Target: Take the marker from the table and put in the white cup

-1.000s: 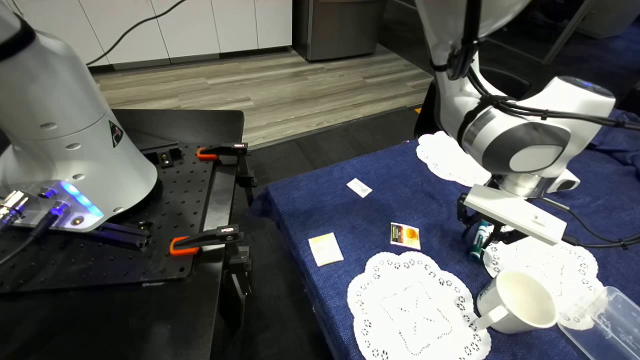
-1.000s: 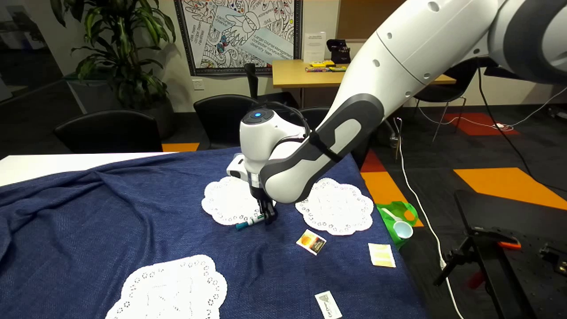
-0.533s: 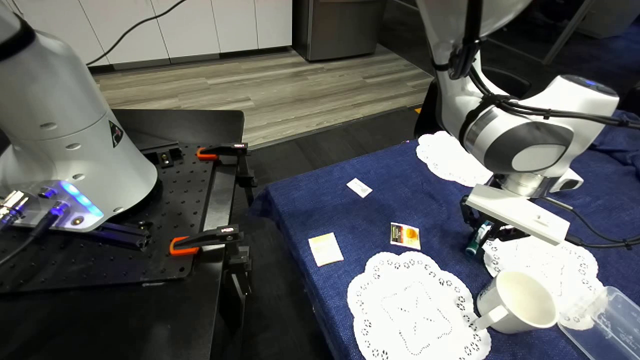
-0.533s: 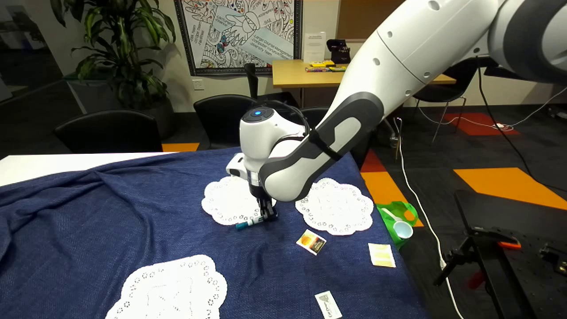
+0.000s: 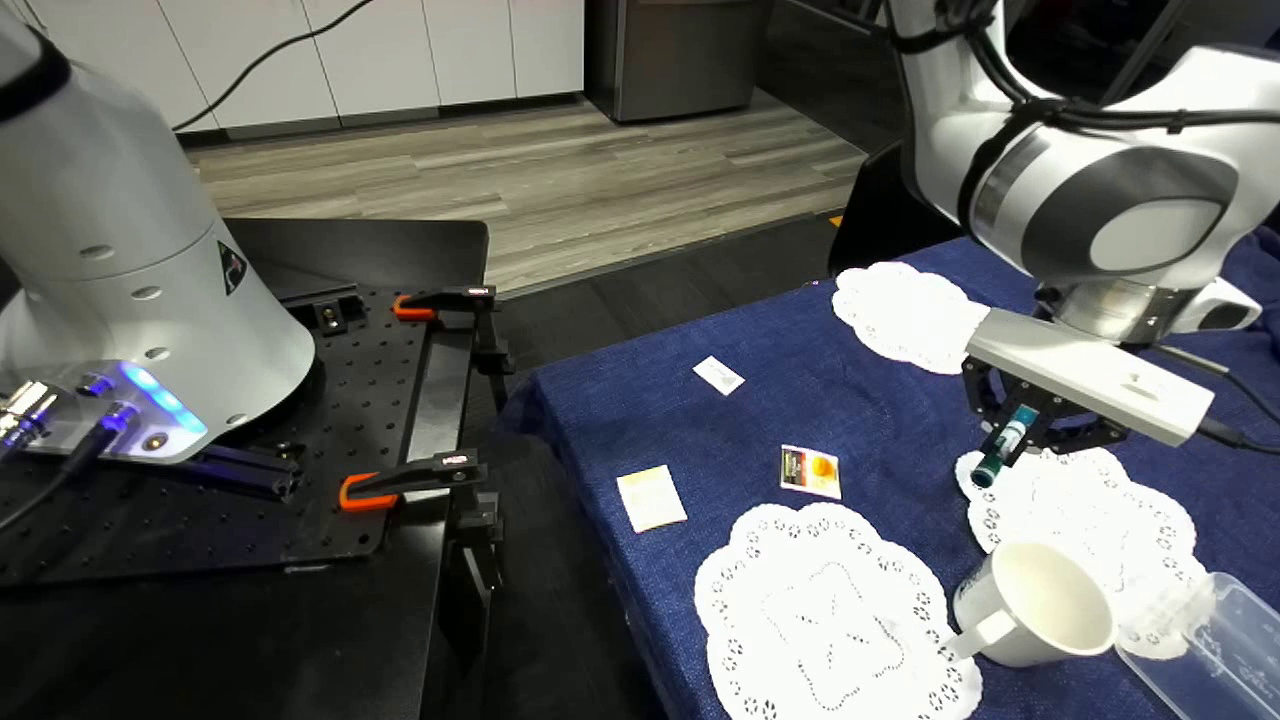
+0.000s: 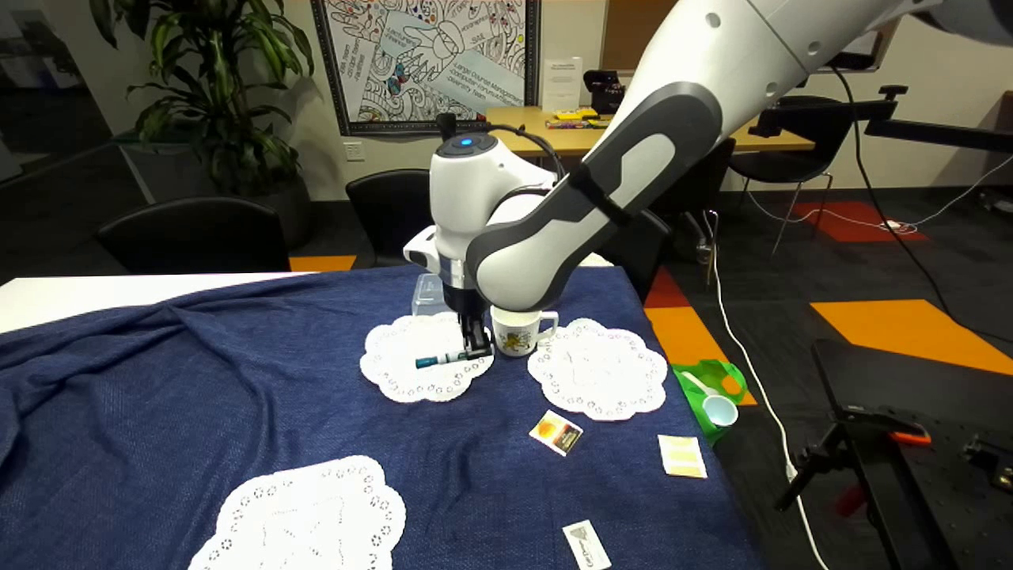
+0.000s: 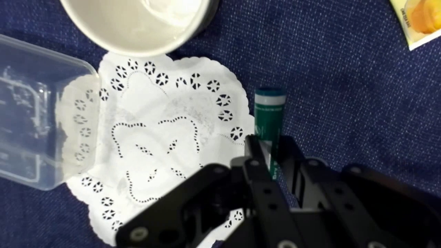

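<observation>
pincer: pinching marker | axis: near level | white cup: ahead-left of marker's end, wrist view | likely: 1 shift, 1 tilt upright

One marker, apparently three packets

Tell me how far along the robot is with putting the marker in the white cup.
Done: the marker is picked up, held clear of the table. In hand: in the wrist view the gripper pinches it, but it is not yet over the white cup. Left: bring it over the cup's open mouth, then let go.
</observation>
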Controlling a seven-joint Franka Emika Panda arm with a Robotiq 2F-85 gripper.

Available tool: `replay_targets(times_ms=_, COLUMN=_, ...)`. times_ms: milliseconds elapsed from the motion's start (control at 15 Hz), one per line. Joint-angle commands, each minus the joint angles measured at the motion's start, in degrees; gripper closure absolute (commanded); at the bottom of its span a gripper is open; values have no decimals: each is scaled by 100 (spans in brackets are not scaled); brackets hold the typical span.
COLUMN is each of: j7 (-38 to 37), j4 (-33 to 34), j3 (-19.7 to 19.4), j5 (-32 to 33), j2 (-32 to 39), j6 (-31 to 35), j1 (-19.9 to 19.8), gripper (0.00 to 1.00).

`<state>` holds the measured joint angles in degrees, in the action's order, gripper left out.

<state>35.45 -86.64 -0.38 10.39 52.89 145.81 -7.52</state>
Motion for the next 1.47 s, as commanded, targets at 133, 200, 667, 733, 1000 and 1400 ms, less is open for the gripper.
replay_targets(times_ms=133, j7=-1794, j4=-1240, j3=-680, j5=427, j2=-1186, j6=85, j1=579, gripper=95)
replay_targets(times_ms=200, j7=-1971, j4=-1402, j3=-748, j5=555, j2=-1346, j6=40, j1=646, gripper=95)
replay_targets(times_ms=667, j7=-1570, j4=-827, j3=-414, j5=444, j2=-828, j6=-26, j1=329, gripper=95)
replay_targets(times_ms=733, j7=-1804, j4=-820, j3=-547, j5=513, j2=-828, j6=-52, j1=458, gripper=95)
replay_targets(times_ms=1000, j7=-3114, j4=-871, j3=-1204, j5=998, j2=-835, j6=90, j1=1045, gripper=95)
replay_targets(times_ms=1400, j7=-5319, j4=-1013, j3=-2030, j5=1550, j2=-880, j6=94, j1=1850, gripper=95)
